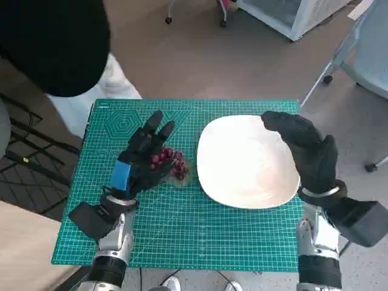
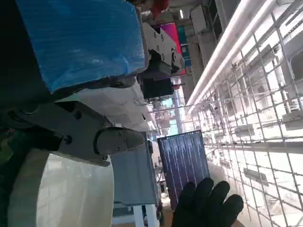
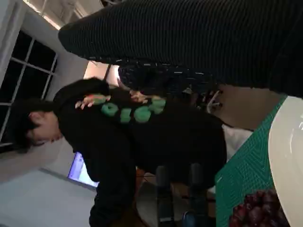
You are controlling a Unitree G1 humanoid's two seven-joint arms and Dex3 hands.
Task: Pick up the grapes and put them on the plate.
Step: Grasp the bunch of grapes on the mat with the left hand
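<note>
Grapes (image 1: 171, 163) lie on the green cutting mat (image 1: 182, 236) that covers the tabletop, just beside the near-left rim of the white plate (image 1: 242, 163). From the head view, the left hand (image 1: 140, 162) sits over them from the left, its fingers (image 1: 154, 124) stretched out past the bunch toward the far edge; nothing is pinched underneath yet. The right hand (image 1: 306, 151) hovers over the plate's right side, fingers loosely spread, holding nothing.

The left wrist view shows the blue-taped back of the hand, a slice of the plate's pale rim (image 2: 61, 194) and the other hand's gloved fingertips (image 2: 208, 205), but no grapes.

The right wrist view shows the dark red bunch resting on the mat right against the plate's edge, with a person in black (image 3: 142, 137) standing beyond the tabletop.

The picking-up step is still to be done. Next, the left fingers would need to come down, close round the bunch, lift it and carry it a short way right over the rim.
</note>
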